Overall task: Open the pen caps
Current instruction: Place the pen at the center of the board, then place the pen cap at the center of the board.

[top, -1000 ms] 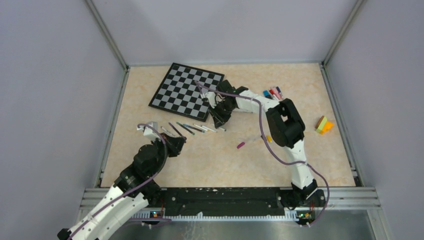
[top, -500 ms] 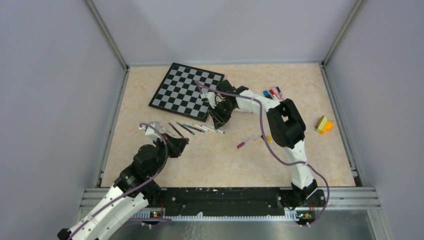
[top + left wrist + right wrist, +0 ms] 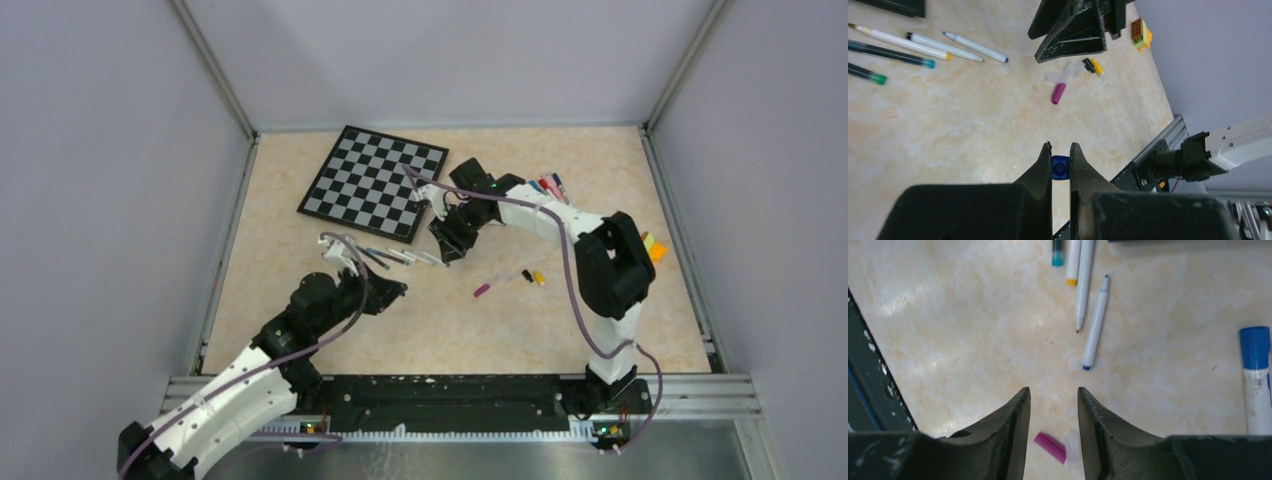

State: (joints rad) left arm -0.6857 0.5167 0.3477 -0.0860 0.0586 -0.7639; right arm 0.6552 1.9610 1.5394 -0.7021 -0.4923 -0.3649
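We see a chessboard in black-and-white checks, a table marbled beige and cream, and a block in yellow and orange. Our pens are mostly white with yellow, blue or black tips, two dark ones ending teal and green, and a white marker is topped in blue. We count a magenta cap, a yellow cap, a black cap and a blue cap.

- Left arm: white shell links, black joint housings.
- Right arm: the same white links, with bulky black joints.
- A thin purple-grey cable runs along each arm.
- Left gripper: two matte black wedge fingers on a blocky black body.
- Right gripper: black tapered fingers, scuffed with white specks.
- Small green light on the right wrist.
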